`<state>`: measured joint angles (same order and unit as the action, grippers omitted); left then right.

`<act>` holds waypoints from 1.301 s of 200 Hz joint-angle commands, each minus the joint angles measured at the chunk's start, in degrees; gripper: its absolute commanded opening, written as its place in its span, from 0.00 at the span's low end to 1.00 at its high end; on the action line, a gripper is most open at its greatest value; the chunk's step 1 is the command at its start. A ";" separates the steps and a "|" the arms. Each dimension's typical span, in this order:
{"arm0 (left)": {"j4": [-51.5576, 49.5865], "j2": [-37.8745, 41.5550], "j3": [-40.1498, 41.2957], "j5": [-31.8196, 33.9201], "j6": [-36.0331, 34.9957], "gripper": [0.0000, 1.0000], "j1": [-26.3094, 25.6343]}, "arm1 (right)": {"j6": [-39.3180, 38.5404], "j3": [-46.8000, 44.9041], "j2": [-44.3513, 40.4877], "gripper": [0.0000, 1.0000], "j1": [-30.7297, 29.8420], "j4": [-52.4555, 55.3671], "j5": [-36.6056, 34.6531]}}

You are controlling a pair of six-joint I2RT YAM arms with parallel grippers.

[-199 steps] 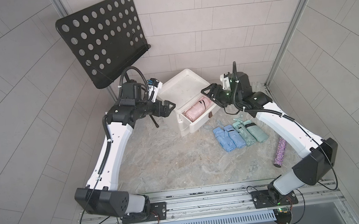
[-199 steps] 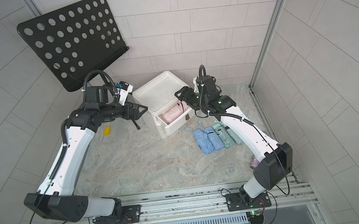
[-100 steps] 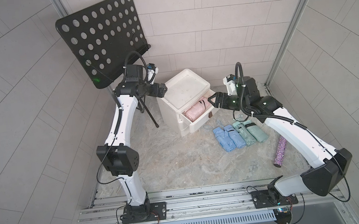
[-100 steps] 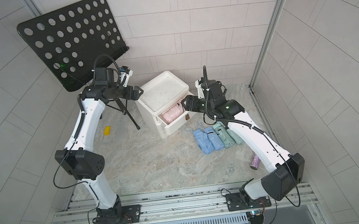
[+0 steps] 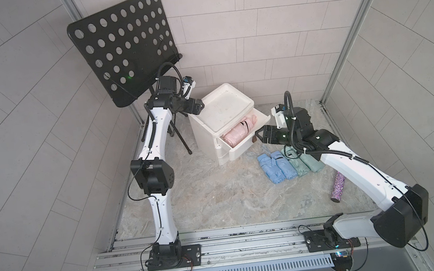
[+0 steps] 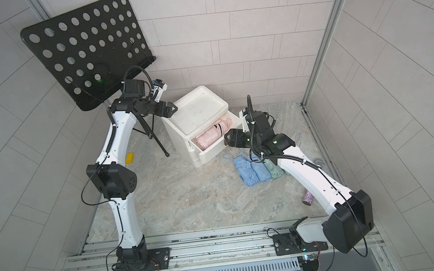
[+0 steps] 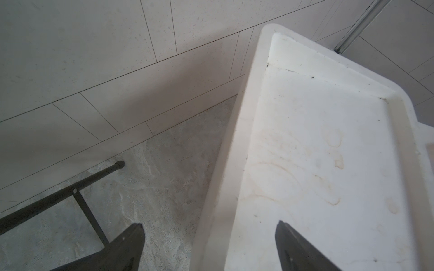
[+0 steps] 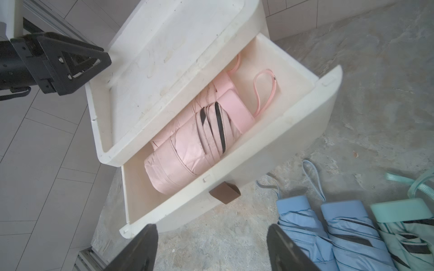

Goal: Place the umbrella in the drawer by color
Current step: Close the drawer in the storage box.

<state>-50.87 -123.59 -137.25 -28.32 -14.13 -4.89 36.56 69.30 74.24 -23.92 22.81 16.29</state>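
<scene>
The white drawer unit (image 5: 224,108) stands at the back with its top drawer (image 8: 258,164) pulled out. Pink umbrellas (image 8: 187,150) lie inside it, also seen in a top view (image 5: 237,132). On the floor beside it lie two blue umbrellas (image 5: 277,167) and two green umbrellas (image 5: 305,164). My right gripper (image 8: 212,226) hangs open and empty just in front of the drawer's front panel, near its brown handle (image 8: 224,192). My left gripper (image 7: 209,224) is open and empty above the left rim of the unit's top (image 7: 317,152).
A black perforated music stand (image 5: 124,47) rises at the back left, its legs (image 7: 70,187) on the floor beside the unit. A glittery tube (image 5: 338,186) lies at the right, under my right arm. A small yellow piece (image 6: 129,158) lies at the left.
My left gripper moved back and down from above the unit's front left corner to over its top's left rim. My right gripper drew back from over the open drawer and came down in front of it.
</scene>
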 commanded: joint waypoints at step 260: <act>-3.18 -3.26 -1.62 -12.24 -2.72 0.49 0.22 | 12.51 -9.23 9.82 0.26 4.15 -27.74 8.51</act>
<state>-51.94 -126.04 -137.47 -37.26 -15.53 -4.27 48.34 57.34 83.18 -19.81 -2.52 24.49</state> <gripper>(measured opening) 0.495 0.261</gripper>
